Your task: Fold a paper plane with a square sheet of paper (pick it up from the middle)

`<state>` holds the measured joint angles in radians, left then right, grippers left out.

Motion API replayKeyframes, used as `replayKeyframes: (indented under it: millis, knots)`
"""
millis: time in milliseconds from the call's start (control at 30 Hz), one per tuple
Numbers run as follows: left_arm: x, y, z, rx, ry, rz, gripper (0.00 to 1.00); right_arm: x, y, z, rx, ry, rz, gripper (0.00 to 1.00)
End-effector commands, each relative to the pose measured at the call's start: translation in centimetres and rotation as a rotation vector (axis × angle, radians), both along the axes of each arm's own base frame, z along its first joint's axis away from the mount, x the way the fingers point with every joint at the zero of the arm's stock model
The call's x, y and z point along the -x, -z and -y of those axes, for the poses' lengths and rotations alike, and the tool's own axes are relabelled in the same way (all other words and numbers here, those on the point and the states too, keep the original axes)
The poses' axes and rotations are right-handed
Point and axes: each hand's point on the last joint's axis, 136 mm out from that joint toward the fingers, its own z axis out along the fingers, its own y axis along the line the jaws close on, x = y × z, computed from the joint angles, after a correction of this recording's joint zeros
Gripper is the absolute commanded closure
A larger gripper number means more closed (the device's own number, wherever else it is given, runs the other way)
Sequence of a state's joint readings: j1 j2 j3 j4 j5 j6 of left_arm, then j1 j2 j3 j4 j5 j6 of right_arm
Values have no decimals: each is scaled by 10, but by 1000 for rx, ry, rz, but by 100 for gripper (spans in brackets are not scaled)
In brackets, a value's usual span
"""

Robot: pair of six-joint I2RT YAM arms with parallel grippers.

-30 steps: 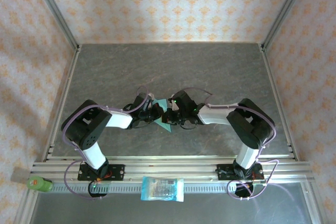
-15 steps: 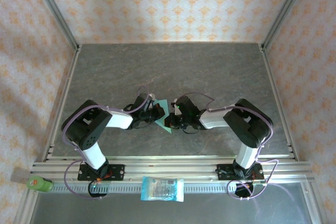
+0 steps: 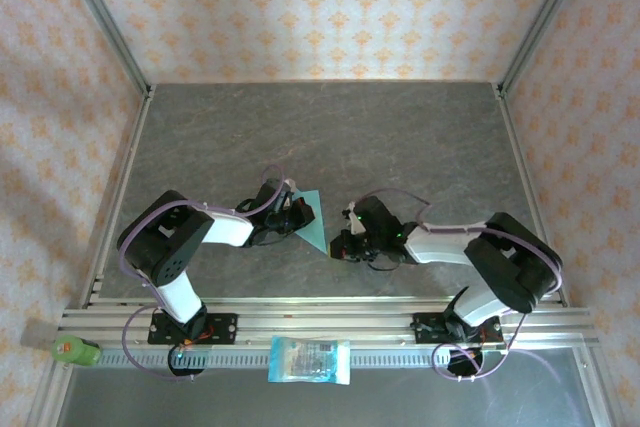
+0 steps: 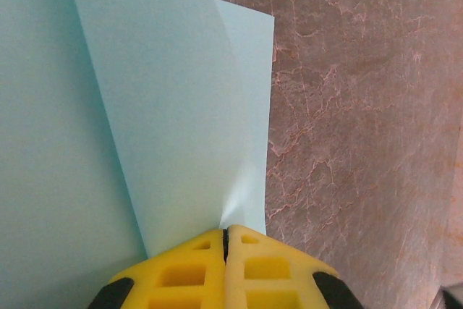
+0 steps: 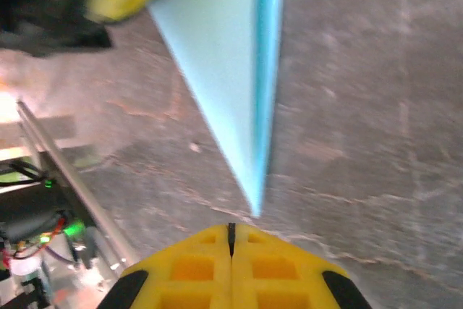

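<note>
Left pincer: my left pincer is clamped tight on the near edge of the folded teal sheet of paper. 2 layers fan out past my yellow pads, 1 lying over the other.
Right pincer: my right pincer is closed on nothing, pads together, low over the grey marbled table and just short of the sheet's pointed tip.
Paper's place: near the middle of the table, between my 2 wrists. It is a triangular fold, gripped on its left side, with its point aimed at my right pincer. I cannot tell whether that tip rests on the table or hangs just above it.
Risk, layers: only 1 pinch at the edge holds thin paper. I judge that a quick swing of my left wrist could splay the 2 layers and pull the crease off line.
Risk, tip: with my right pads together, nudging forward would likely buckle the point instead of taking it. I need to part them first.
Risk, tugging: if both pincers hold and draw apart, the sheet may tear or slip from my left pads.
Risk, crowding: my wrists sit near each other, so a careless reach could bump the left pincer.
Bystander: the blue-and-white printed packet lies on the near rail, well apart, and poses no hazard.
</note>
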<state>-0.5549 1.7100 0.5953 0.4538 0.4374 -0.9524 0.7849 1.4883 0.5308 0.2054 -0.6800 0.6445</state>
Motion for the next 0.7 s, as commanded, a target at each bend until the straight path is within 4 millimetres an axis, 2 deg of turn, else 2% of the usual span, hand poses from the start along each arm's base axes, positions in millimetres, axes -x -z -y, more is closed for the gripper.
replayKeyframes:
  millis: [0,233,367,500,667]
  knots:
    - [13,27,-16,-80,-20,-79,97,-23,-28,-20,-76,47,53,100]
    - [11,25,-13,-75,-13,-75,97,-54,-6,-42,-16,72,42,100]
    - [10,23,-12,-75,-11,-71,97,-61,12,-39,56,77,45,100]
    - [8,21,-11,-74,-4,-65,97,-52,37,-25,107,79,12,100]
    - [1,4,0,-46,35,-27,95,-21,71,0,157,55,-73,100]
